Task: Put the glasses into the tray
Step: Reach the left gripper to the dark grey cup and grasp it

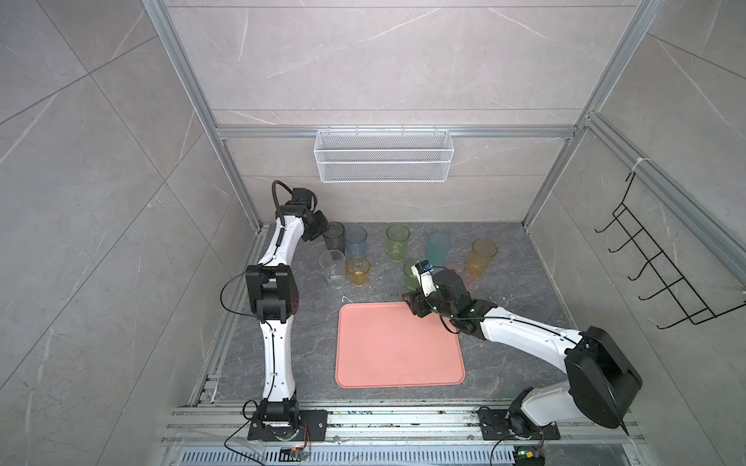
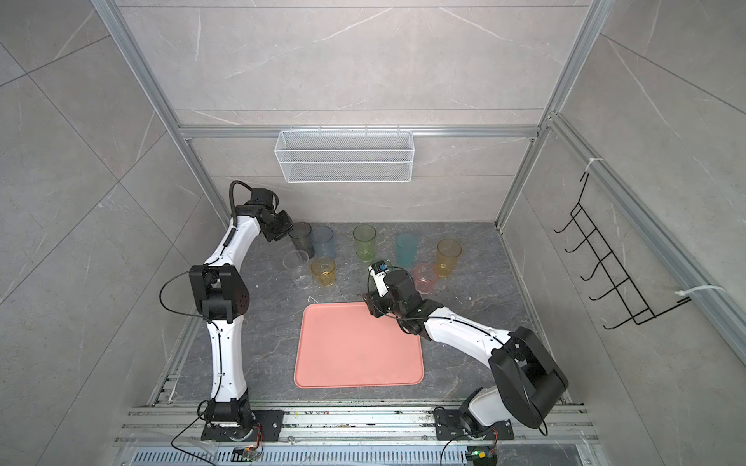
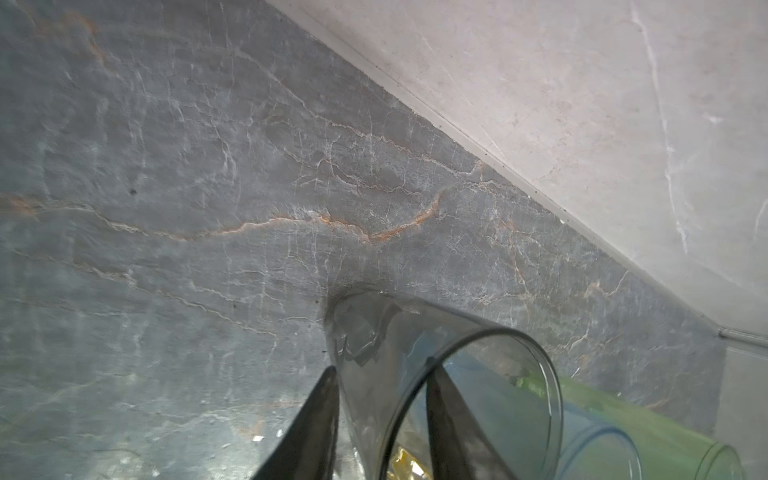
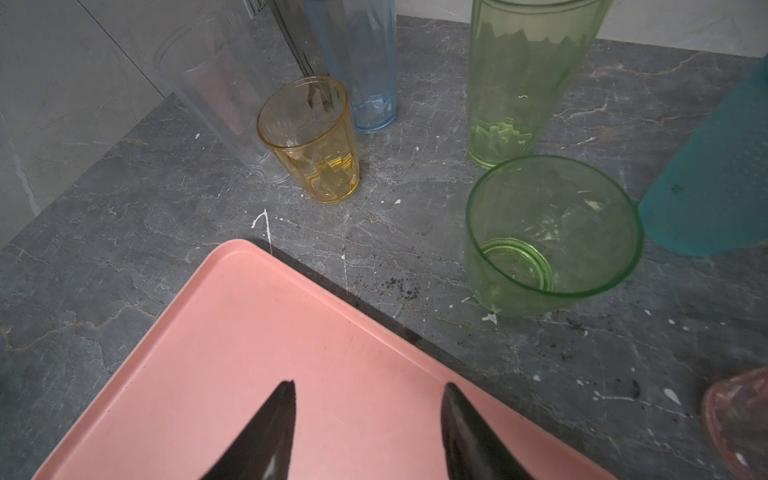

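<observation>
Near back wall [image 3: 582,104], left claw [image 3: 381,368] astride smoky grey tumbler [image 3: 465,336] rim

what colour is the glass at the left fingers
Smoky grey; the glass shows best in the left wrist view.

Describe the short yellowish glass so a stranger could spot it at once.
Start at the salmon-pink tray; just beyond its far left corner stands a cluster of four tumblers. The short amber tumbler is the one nearest the tray, beside the tall clear tumbler and in front of the blue tumbler. It alone there is short and amber.
</observation>
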You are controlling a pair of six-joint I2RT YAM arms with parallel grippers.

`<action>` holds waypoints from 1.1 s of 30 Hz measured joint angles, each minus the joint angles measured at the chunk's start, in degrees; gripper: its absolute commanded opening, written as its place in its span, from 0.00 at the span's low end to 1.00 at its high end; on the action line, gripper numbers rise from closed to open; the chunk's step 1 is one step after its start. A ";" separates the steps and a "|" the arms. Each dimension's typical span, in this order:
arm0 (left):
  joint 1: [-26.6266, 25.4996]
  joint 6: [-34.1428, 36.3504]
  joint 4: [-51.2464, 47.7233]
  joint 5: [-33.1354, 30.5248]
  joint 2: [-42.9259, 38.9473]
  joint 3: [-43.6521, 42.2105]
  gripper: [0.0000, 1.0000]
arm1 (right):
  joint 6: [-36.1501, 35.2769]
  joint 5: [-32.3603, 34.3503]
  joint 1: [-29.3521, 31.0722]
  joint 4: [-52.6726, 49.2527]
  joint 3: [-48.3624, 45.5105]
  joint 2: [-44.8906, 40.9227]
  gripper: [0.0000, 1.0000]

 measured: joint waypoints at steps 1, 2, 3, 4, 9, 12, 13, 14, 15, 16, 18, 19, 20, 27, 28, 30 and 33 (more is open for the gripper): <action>-0.07 0.00 0.00 0.00 0.26 0.00 0.33 | 0.00 0.02 0.00 -0.07 0.02 0.09 0.57; -0.11 0.00 -0.02 0.00 0.63 0.00 0.32 | 0.00 0.04 0.00 -0.20 0.04 0.15 0.57; -0.11 0.00 -0.02 0.00 0.94 0.00 0.31 | -0.02 0.20 0.00 -0.33 0.04 0.15 0.57; -0.13 0.00 -0.04 0.00 1.09 -0.02 0.30 | -0.02 0.26 0.00 -0.35 0.04 0.15 0.57; -0.33 0.00 0.00 -0.04 1.22 -0.02 0.23 | -0.17 0.70 0.22 -0.37 0.04 0.15 0.57; -0.33 0.00 -0.07 -0.15 1.22 -0.02 0.20 | -0.17 0.87 0.39 -0.37 0.04 0.15 0.57; -0.31 0.02 -0.09 -0.20 1.22 -0.02 0.20 | -0.17 0.87 0.44 -0.37 0.04 0.15 0.57; -0.31 0.02 -0.09 -0.24 1.22 -0.02 0.19 | -0.17 0.87 0.44 -0.39 0.04 0.15 0.57; -0.31 0.02 -0.09 -0.26 1.22 -0.02 0.19 | -0.17 0.87 0.46 -0.39 0.04 0.15 0.57; -0.33 0.04 -0.13 -0.33 1.22 -0.02 0.18 | -0.17 0.87 0.48 -0.39 0.04 0.15 0.57; -0.31 0.07 -0.39 -0.44 1.22 -0.02 0.16 | -0.17 0.87 0.50 -0.39 0.07 0.17 0.57; -0.31 0.07 -0.52 -0.46 1.22 -0.02 0.16 | -0.17 0.90 0.55 -0.44 0.11 0.22 0.57; -0.33 0.11 -0.68 -0.55 1.22 -0.02 0.15 | -0.17 0.87 0.57 -0.46 0.22 0.28 0.57; -0.33 0.52 -1.92 -0.92 1.18 -0.02 0.11 | -0.20 0.90 0.81 -0.63 0.68 1.62 0.57; -0.33 0.66 -2.14 -1.05 1.16 -0.02 0.10 | -0.20 0.90 0.83 -0.63 0.72 1.75 0.57; -0.33 0.70 -2.23 -1.29 1.01 -0.13 0.08 | -0.20 0.92 0.87 -0.63 0.85 2.01 0.57; -0.33 0.85 -2.84 -2.16 0.24 -0.37 0.07 | -0.22 1.05 1.09 -0.83 1.01 2.08 0.57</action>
